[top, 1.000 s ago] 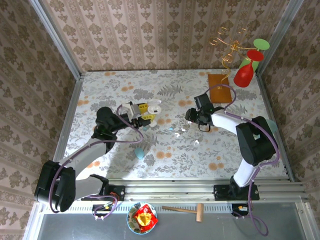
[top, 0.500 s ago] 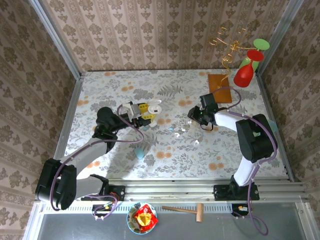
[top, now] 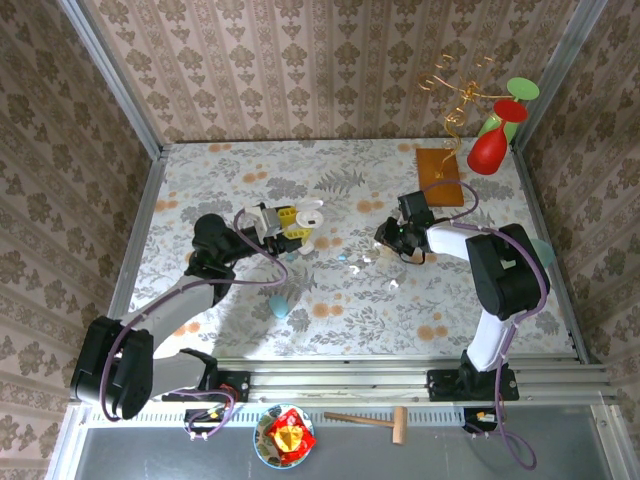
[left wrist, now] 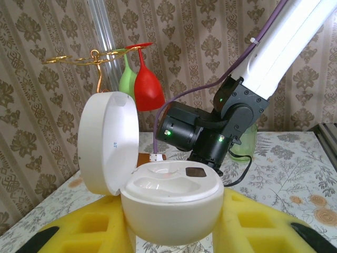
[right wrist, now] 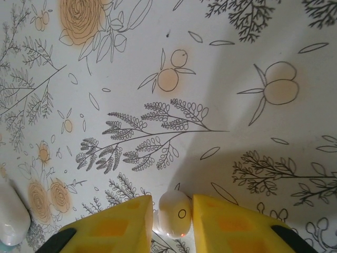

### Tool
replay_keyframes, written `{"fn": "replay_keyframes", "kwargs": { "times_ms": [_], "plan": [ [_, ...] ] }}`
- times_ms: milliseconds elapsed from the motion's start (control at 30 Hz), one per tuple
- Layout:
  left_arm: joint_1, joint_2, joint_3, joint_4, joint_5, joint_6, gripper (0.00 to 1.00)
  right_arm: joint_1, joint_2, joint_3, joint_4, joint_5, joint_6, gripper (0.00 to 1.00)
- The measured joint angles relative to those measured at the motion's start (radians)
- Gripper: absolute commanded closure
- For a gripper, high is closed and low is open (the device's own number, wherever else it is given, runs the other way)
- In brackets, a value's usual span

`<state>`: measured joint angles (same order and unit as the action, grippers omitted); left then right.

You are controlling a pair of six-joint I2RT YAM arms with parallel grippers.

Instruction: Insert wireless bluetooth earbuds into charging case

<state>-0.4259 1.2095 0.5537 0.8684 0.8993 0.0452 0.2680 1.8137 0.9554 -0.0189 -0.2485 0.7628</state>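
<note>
Holds the right pincer part open around a white earbud (right wrist: 175,216), low against the table (right wrist: 158,63). Clamps the open charging case (left wrist: 168,203) in the left pincer (left wrist: 171,232), sockets facing up, lid (left wrist: 108,142) tipped back on its hinge. Calls, most likely, for a lift and a carry leftward across the table: case well apart from the earbud, long axis of the earbud hard to tell from here.

Yellow fingers (right wrist: 121,224) of the pincer (right wrist: 172,200) stand part open around a white earbud (right wrist: 175,215) on the flowered tablecloth (right wrist: 174,79).
</note>
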Motion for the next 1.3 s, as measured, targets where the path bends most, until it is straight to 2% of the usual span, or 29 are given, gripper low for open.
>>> {"fn": "replay_keyframes", "kwargs": {
  "times_ms": [500, 733, 933, 1100, 1300],
  "plan": [
    [0.0, 0.007, 0.0, 0.012, 0.006, -0.001, 0.83, -0.003, 0.023, 0.001, 0.016, -0.037, -0.008, 0.74],
    [0.0, 0.007, -0.002, 0.019, 0.006, -0.011, 0.83, -0.008, 0.031, 0.006, 0.015, -0.045, -0.016, 0.81],
    [-0.001, 0.007, -0.002, 0.023, 0.006, -0.016, 0.83, -0.006, 0.023, 0.008, 0.004, -0.04, -0.047, 0.82],
    [-0.003, 0.009, -0.002, 0.023, 0.005, -0.02, 0.83, 0.013, 0.003, 0.019, -0.056, 0.03, -0.095, 0.81],
    [-0.006, 0.029, -0.003, 0.026, 0.002, -0.019, 0.84, 0.058, -0.05, 0.061, -0.248, 0.229, -0.158, 0.83]
  ]
}}
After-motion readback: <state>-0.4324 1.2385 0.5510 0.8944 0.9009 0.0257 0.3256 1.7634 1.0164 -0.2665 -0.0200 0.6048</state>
